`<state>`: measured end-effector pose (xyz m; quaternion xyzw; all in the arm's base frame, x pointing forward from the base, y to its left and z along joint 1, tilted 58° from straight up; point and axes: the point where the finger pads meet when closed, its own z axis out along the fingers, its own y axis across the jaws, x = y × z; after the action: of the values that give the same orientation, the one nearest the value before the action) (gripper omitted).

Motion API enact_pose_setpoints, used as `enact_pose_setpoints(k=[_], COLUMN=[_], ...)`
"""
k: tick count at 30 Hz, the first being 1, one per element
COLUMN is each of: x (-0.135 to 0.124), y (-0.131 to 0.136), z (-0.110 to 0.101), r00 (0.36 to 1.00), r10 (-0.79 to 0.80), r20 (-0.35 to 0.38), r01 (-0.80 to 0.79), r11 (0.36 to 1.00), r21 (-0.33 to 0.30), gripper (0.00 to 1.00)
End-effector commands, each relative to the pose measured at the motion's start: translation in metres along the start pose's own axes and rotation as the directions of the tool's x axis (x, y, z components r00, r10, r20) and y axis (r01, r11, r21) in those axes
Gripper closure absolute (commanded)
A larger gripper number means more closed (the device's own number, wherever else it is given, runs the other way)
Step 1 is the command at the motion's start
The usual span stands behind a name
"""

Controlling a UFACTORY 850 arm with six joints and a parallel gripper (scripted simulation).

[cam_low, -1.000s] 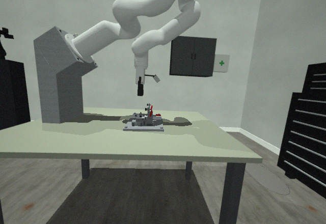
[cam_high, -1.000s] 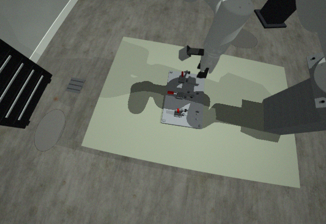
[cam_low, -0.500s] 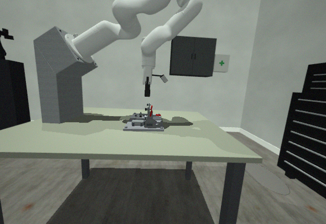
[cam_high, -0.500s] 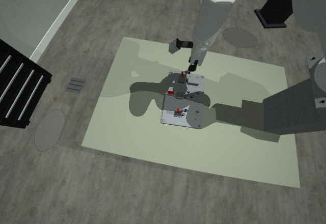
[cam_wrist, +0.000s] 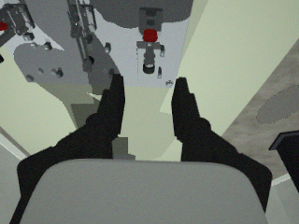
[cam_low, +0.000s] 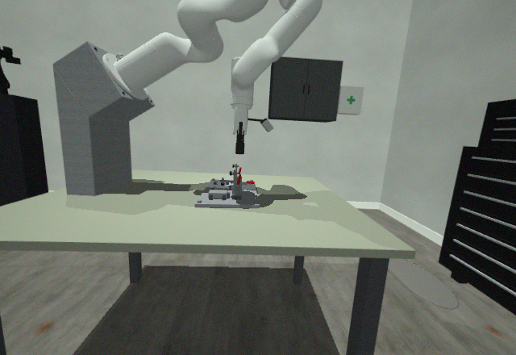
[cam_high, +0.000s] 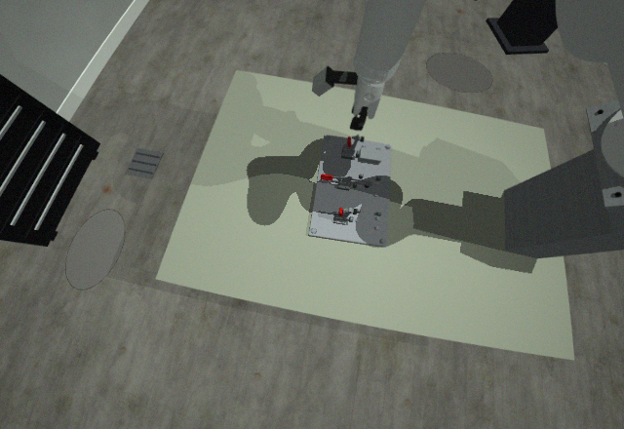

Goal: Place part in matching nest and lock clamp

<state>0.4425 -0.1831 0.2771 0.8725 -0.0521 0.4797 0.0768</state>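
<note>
The grey rectangular part (cam_high: 370,152) (cam_low: 218,195) (cam_wrist: 142,61) sits in an end nest of the fixture (cam_high: 325,228) (cam_low: 226,206) (cam_wrist: 125,65). It looks flat; its exact contact with pads and blocks is too small to tell. This nest's clamp is open: its red handle (cam_high: 349,141) (cam_low: 239,172) (cam_wrist: 149,35) stands up, and its bar is raised, with the black-tipped spindle above the part in the wrist view. My gripper (cam_high: 358,125) (cam_low: 239,151) (cam_wrist: 149,89) is partly open and empty, well above the fixture near that nest.
The middle nest's clamp lies low, with its red handle (cam_high: 326,177) pointing away from the nest. The far end nest's clamp has its red handle (cam_high: 340,211) up. Both nests hold no part. The fixture stands on the pale green table (cam_high: 242,273) (cam_low: 166,230).
</note>
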Motion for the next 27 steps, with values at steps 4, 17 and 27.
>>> enact_pose_setpoints(k=[4,17,27], x=[0.000,0.000,0.000], y=[0.000,0.000,0.000], z=[0.000,0.022,0.050], r00=[1.000,1.000,1.000], r10=[0.000,0.000,0.000], r20=[0.000,0.000,0.000], r01=[0.000,0.000,0.000], r11=[1.000,1.000,1.000], r21=[0.000,0.000,0.000], gripper=[0.53,0.53,0.53])
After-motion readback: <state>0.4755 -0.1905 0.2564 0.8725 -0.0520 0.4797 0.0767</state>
